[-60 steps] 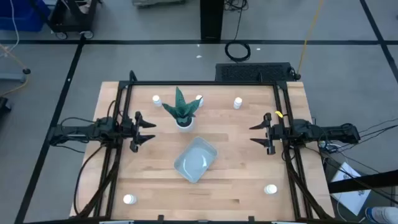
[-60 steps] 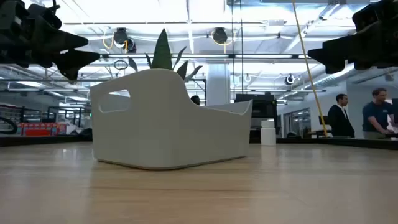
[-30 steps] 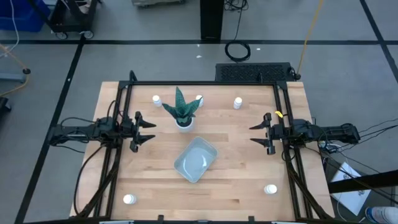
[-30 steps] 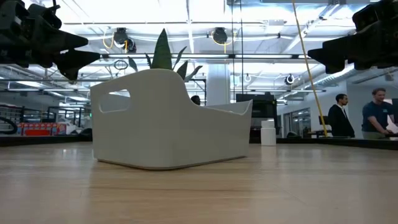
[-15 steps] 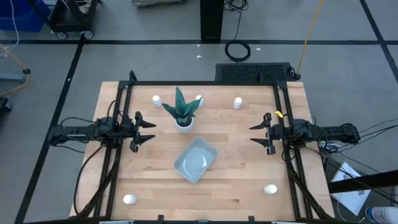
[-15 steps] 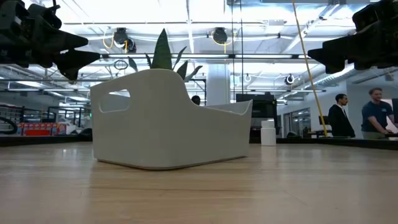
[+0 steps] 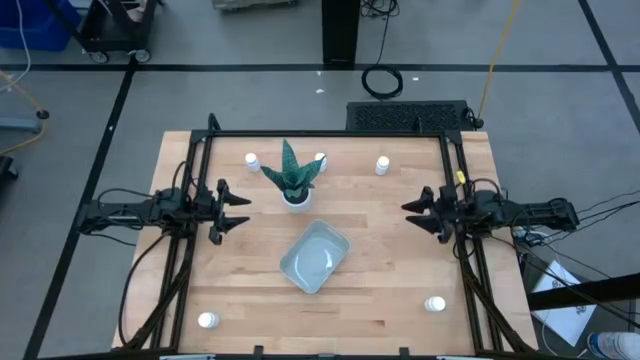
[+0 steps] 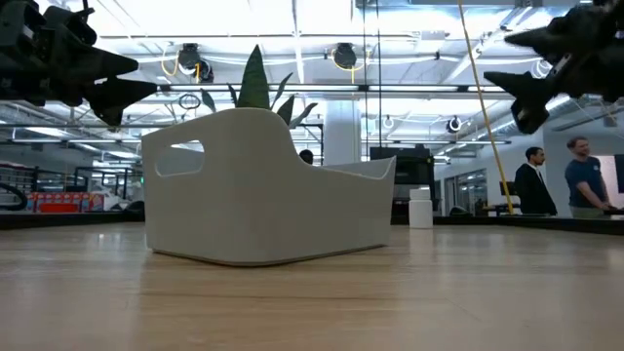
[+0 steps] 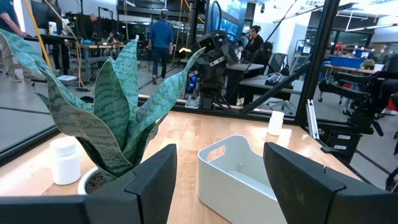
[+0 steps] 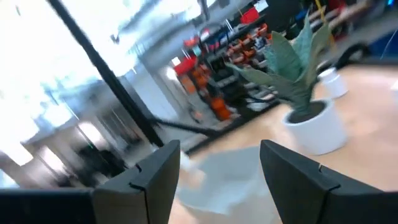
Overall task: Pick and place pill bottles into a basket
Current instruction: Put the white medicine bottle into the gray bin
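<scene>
- High view: the basket (image 7: pixel 314 257) sits mid-counter (image 7: pixel 380 210), pill bottles (image 7: pixel 382 165) scattered around it; the left tool (image 7: pixel 240 211) and right tool (image 7: pixel 411 217) hover released, empty.
- Low view: the basket (image 8: pixel 263 190) hides the plant's pot.
- Left wrist view: one bottle (image 9: pixel 64 160) stands beside the plant pot (image 9: pixel 93 180).

The whole bench (image 7: pixel 390 280) is seen from straight overhead in the high view. It is seen level from bench-top height in the low view, with the basket (image 8: pixel 263 190) close. The basket (image 9: pixel 239 171) and plant (image 9: pixel 112 112) are shared by both forward-facing wrist views.
</scene>
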### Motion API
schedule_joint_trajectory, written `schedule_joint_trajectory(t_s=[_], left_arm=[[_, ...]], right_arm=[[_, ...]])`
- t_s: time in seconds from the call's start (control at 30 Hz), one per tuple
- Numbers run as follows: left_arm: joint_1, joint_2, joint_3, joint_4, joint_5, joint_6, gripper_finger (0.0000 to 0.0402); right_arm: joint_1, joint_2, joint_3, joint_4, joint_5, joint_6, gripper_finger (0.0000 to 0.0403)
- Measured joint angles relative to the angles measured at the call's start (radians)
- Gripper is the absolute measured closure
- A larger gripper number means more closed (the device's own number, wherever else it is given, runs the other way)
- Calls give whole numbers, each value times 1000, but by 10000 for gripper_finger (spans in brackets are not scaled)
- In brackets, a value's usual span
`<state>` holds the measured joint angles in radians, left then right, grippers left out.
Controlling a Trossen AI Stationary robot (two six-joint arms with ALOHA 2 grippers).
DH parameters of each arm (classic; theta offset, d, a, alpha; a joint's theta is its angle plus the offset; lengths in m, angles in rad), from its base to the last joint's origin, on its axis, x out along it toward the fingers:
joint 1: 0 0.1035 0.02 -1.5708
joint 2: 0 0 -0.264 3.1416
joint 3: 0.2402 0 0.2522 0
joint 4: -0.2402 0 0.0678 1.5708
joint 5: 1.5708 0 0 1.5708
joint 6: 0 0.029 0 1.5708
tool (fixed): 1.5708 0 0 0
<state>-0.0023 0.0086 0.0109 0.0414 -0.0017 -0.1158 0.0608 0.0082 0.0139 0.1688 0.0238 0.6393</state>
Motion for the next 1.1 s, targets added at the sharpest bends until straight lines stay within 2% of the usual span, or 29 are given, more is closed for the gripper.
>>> schedule_joint_trajectory(t_s=[0.17, 0.37, 0.5, 0.73, 0.93, 1.1], left_arm=[[0, 0, 0, 0, -11, 0, 156], [0, 0, 0, 22, -179, 84, 156], [0, 0, 0, 25, -216, 87, 156], [1, 0, 0, 210, -235, -52, 156], [1, 0, 0, 449, -229, -406, 156], [1, 0, 0, 598, -237, -571, 156]], right_arm=[[0, 1, 0, 119, 69, 259, 188], [0, 0, 0, 208, 215, 447, 188], [0, 1, 0, 217, 242, 517, 188], [-1, 6, 0, 236, 296, 490, 188], [-1, 6, 0, 286, 321, 481, 188], [-2, 6, 15, 410, 424, 405, 188]])
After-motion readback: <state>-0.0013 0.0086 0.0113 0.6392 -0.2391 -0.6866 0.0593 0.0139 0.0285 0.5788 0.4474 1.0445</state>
